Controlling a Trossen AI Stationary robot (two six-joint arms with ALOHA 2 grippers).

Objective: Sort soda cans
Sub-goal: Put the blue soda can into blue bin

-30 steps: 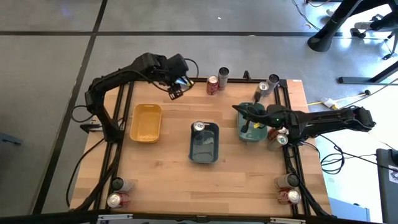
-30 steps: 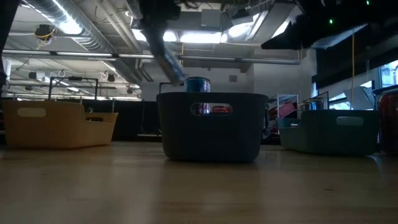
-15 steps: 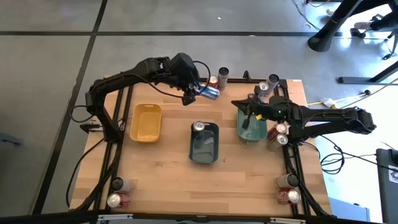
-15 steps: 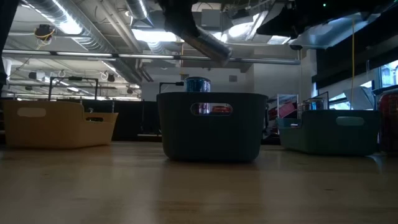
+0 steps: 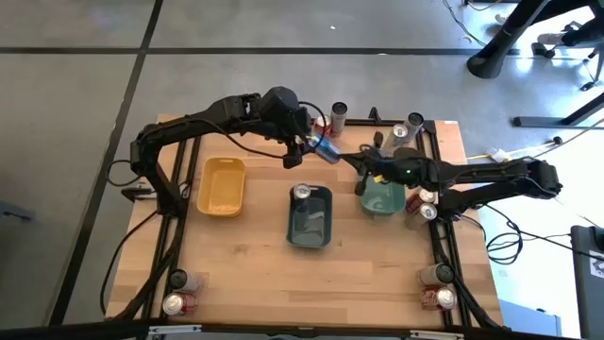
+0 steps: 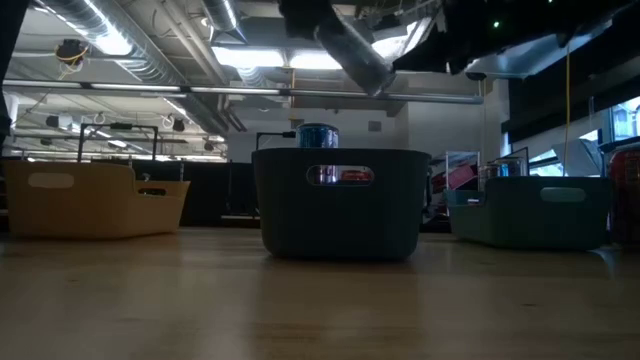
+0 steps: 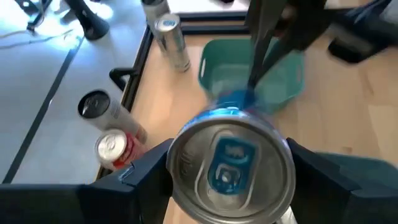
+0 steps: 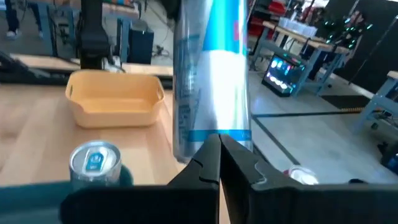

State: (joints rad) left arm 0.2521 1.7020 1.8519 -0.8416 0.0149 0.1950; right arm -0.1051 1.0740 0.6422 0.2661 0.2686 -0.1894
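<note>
Landmark: grey-blue tray [image 5: 310, 219], mid-table.

Left arm arches in from the table's left edge, up and over, wrist pointing right. Left gripper [image 5: 307, 144] hangs above the table just behind the tray, jaws clamped on a blue-and-silver can [image 5: 326, 149], held tilted, almost lying. Left wrist view: can top [image 7: 228, 163] fills the gap betw the 2 fingers [image 7: 144, 179], pull-tab facing cam. Low view: same can [image 6: 353, 52] slants high above the tray, clear of its rim.

Right arm stretches in flat from the right side, forearm low, reaching left. Right gripper [image 5: 363, 161] sits right-behind the tray, over the teal tray [image 5: 382, 200], fingers pressed together, nothing betw them. Right wrist view: closed tips [image 8: 219, 149] just short of the held can [image 8: 214, 74].

Around: yellow tray [image 5: 222, 186] well left of grey-blue tray. 1 can [image 5: 301, 193] stands inside grey-blue tray, far end. Behind it at the back edge: red can [image 5: 322, 126], partly covered by the left gripper, dark can [image 5: 339, 114] beside it. 2 more cans [image 5: 406, 131] at back right. 2 cans [image 5: 423, 206] right of teal tray, partly under the right arm. Front-left corner: 2 cans [image 5: 177, 300]. Front-right corner: 2 cans [image 5: 436, 295].

Low view: both grippers mostly lost in dark at the top edge; hard to tell apart.
</note>
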